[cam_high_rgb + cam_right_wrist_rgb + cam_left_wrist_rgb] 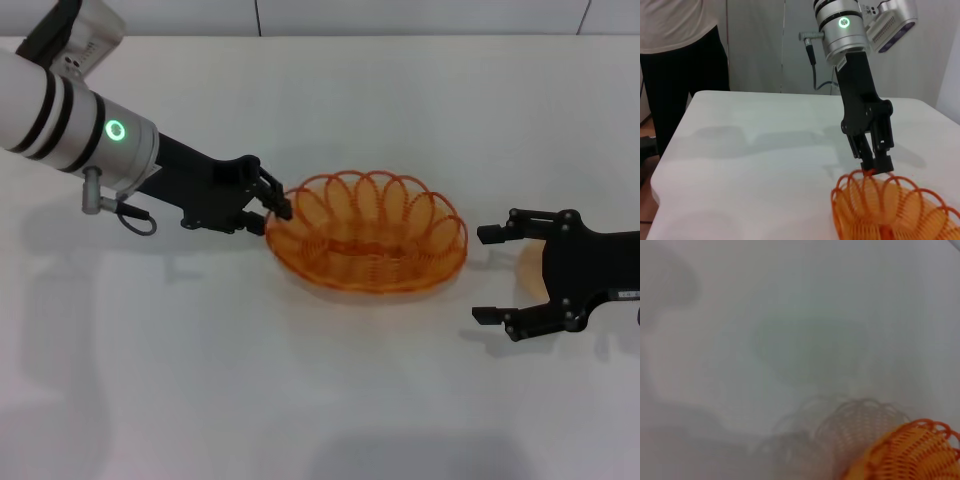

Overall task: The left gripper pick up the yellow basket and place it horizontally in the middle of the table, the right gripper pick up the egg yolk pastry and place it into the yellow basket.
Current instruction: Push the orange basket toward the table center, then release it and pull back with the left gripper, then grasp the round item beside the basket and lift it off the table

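The yellow basket (368,238) lies lengthwise on the white table (300,410), near its middle. My left gripper (278,208) is at the basket's left rim, its fingers opening around a rim loop. In the right wrist view the left gripper (875,164) is letting go of the rim of the basket (890,212). The basket's edge also shows in the left wrist view (912,452). My right gripper (480,275) is open to the right of the basket. The egg yolk pastry (529,268) is a pale peach shape between its fingers, close to the palm and partly hidden.
A person in a white top and dark trousers (680,55) stands beyond the far end of the table. The table edge (670,165) shows on that side. A wall (400,15) runs behind the table.
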Tool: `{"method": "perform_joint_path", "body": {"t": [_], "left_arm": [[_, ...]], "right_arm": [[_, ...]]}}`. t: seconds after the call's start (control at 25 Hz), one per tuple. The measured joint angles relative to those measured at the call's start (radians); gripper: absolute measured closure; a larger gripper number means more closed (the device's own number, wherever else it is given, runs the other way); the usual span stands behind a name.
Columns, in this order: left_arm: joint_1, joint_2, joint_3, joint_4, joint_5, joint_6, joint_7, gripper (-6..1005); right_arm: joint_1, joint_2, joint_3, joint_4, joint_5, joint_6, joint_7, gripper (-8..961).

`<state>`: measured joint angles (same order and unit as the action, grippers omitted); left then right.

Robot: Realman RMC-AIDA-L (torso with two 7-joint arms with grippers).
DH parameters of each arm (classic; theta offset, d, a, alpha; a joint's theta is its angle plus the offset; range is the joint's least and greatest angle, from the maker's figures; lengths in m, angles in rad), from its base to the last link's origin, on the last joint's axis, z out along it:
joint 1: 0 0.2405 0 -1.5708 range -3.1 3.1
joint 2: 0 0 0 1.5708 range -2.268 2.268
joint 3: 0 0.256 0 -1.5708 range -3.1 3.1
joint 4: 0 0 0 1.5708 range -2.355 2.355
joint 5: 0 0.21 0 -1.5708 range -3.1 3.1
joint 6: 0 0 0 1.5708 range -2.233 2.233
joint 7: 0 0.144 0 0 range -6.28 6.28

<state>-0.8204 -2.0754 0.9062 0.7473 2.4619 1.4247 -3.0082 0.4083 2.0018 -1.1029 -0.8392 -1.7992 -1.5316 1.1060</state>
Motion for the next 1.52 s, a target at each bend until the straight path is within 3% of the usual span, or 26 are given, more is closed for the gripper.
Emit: {"method": "perform_joint_path", "body": {"t": [0.12,0.56,0.68,0.8,1.04,1.24,1.32,1.36,1.52], "left_arm": [[-0.005,0.000,0.007,0.010,-0.001,0.012,0.002,607],[0.008,0.023,0.009,0.051,0.012,0.035,0.100,397],[0.038,0.020,0.008,0.123,-0.007,0.047,0.170,268],[0.097,0.016,0.004,0.186,-0.143,0.048,0.343,139],[0.206,0.014,0.005,0.190,-0.399,0.069,0.830,121],[0.282,0.006,0.008,0.182,-0.433,0.076,1.146,121],[0.291,0.004,0.008,0.181,-0.434,0.077,1.184,122],[0.325,-0.003,0.010,0.172,-0.446,0.090,1.328,122],[0.354,-0.003,0.004,0.126,-0.472,0.093,1.486,123]], "right_arm": [[0.000,0.000,0.000,0.000,0.001,-0.006,0.001,76],[-0.002,0.000,0.013,0.000,0.002,-0.010,0.003,77],[-0.002,0.000,0.015,0.000,0.002,-0.010,0.010,77],[-0.002,0.000,0.025,0.000,0.001,-0.010,0.028,77],[-0.005,-0.004,0.060,0.000,-0.002,-0.011,0.079,78],[-0.005,-0.009,0.092,-0.001,-0.006,-0.009,0.116,78],[-0.005,-0.010,0.097,-0.001,-0.009,-0.003,0.131,78],[-0.005,-0.012,0.098,-0.001,-0.011,0.001,0.141,78],[-0.005,-0.016,0.102,-0.001,-0.014,0.032,0.177,78]]}}
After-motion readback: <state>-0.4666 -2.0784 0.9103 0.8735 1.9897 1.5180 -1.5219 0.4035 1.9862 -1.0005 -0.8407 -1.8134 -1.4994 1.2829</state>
